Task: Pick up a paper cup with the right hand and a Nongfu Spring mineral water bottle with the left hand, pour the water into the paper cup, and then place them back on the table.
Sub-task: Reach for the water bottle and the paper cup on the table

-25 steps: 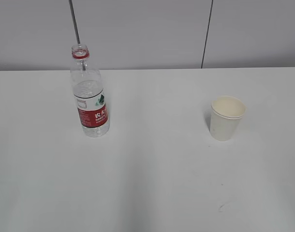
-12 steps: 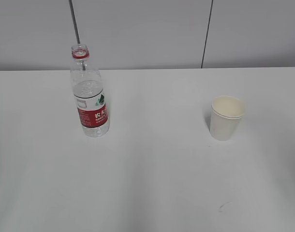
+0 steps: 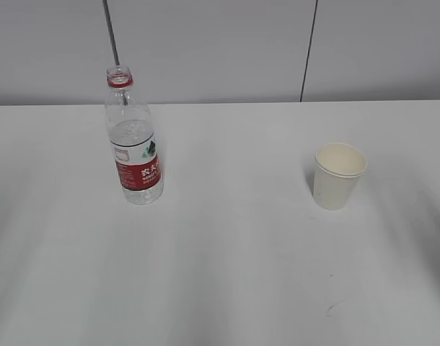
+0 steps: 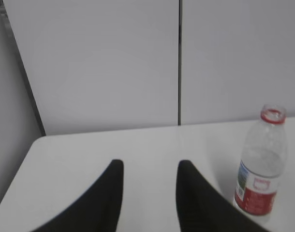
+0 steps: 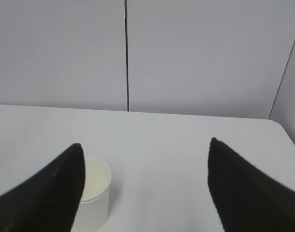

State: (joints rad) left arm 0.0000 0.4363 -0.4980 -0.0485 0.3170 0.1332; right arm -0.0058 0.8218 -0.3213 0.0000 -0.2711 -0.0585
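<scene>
The Nongfu Spring mineral water bottle [image 3: 133,141] stands upright and uncapped on the left of the white table [image 3: 227,267]. It also shows at the right of the left wrist view [image 4: 261,169]. The paper cup [image 3: 337,175] stands upright on the right, empty as far as I can see. It shows at the lower left of the right wrist view [image 5: 92,192], partly behind the left finger. My left gripper [image 4: 150,166] is open and empty, left of the bottle. My right gripper [image 5: 145,147] is wide open and empty, the cup beside its left finger. Neither arm shows in the exterior view.
A grey panelled wall [image 3: 220,50] with a dark vertical seam [image 3: 309,50] runs behind the table's far edge. Another seam rises behind the bottle. A small dark mark [image 3: 330,309] lies on the table near the front right.
None in the bottle or cup. Faint shadows on the table's left and right edges have shifted slightly.
</scene>
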